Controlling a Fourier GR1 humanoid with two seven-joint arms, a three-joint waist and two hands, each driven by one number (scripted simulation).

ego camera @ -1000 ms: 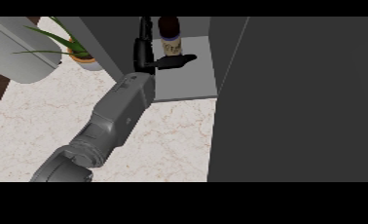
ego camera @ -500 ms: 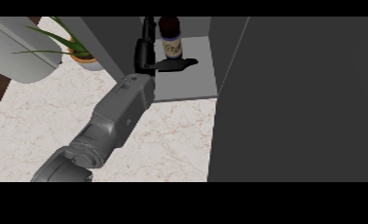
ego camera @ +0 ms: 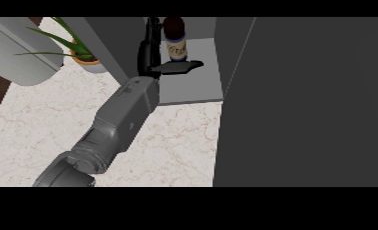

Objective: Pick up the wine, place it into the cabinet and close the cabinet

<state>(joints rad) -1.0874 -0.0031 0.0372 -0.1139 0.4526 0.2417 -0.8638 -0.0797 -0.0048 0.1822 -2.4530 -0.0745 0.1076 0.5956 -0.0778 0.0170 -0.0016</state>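
**Wine bottle stands in the open cabinet, left hand beside it**

A tall dark grey cabinet door (ego camera: 303, 104) fills the right half of the head view, swung open and showing its broad flat face. Left of it lies the pale, marbled stone counter (ego camera: 44, 119), which runs to the lower edge. Behind the counter stands the dark grey cabinet (ego camera: 111, 44), its light grey shelf floor (ego camera: 196, 86) showing in the opening between its left wall and the door.

The grey left forearm (ego camera: 118, 124) rises from the lower left corner and reaches into that opening. At its end the black left hand (ego camera: 159, 61) is held upright along the cabinet's left wall, fingers extended upward and the thumb (ego camera: 181, 67) jutting out to the right across the foot of the bottle. The hand looks spread rather than wrapped round anything, though it is black against a dark bottle and whether the thumb touches the glass cannot be told.

The dark brown wine bottle with a pale label (ego camera: 175, 39) stands upright on the shelf floor near the back, just beside the hand.

At the far left, a rounded light grey object (ego camera: 26, 54) sits on the counter, and next to it a green spiky plant in a small whitish-grey pot with an orange rim (ego camera: 85, 59).
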